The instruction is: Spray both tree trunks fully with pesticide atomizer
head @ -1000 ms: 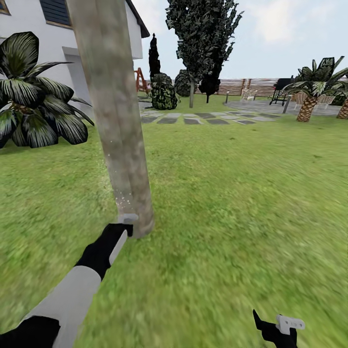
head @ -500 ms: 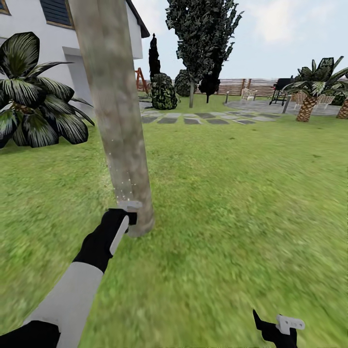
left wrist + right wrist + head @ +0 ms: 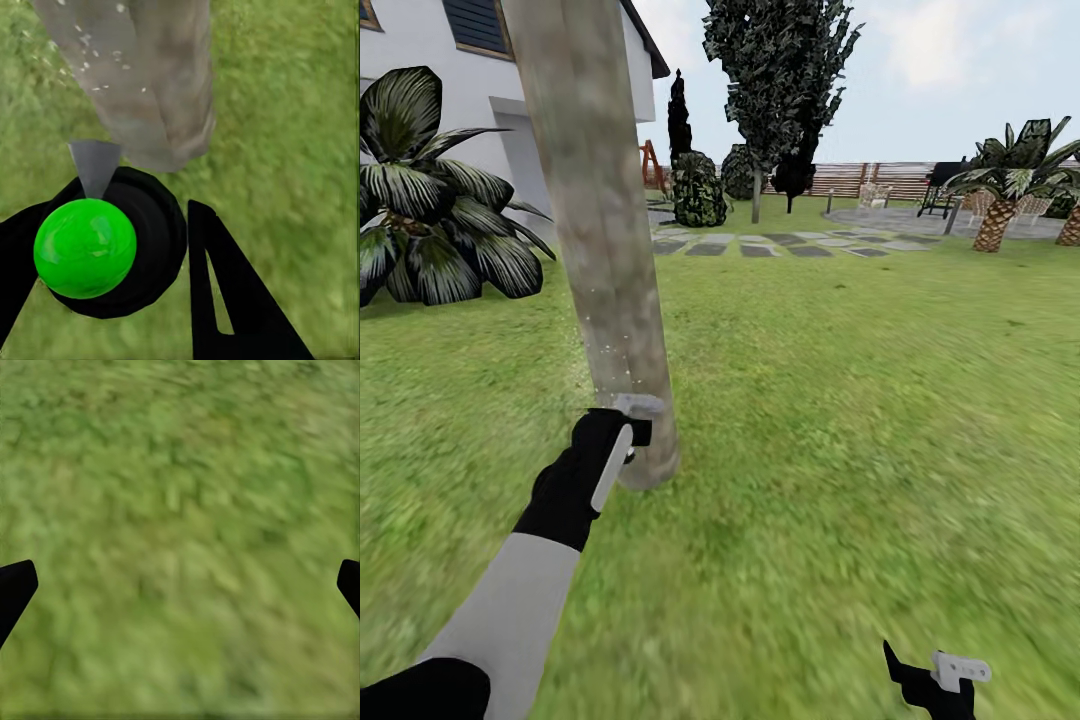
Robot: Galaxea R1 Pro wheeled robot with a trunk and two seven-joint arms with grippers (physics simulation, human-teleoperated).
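left gripper [image 3: 622, 440] grips atomizer [image 3: 101, 240], spraying trunk [image 3: 595, 220] base at left of frame; next sweep higher; right gripper [image 3: 940, 672] spread wide, idle

Left arm [image 3: 510, 610] has a pale grey sleeve, black wrist; both tools black with pale grey pads

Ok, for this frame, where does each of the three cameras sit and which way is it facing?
Head view: on the robot's head, looking forward and down across the lawn at the tree trunk; both arms show, the left gripper by the trunk's base.
Left wrist view: near the left gripper, facing the trunk's base past the pesticide atomizer between its fingers.
Right wrist view: near the right gripper, facing down at grass; both fingertips at the edges.
Shared: head and left wrist views both show the trunk with spray flecks.
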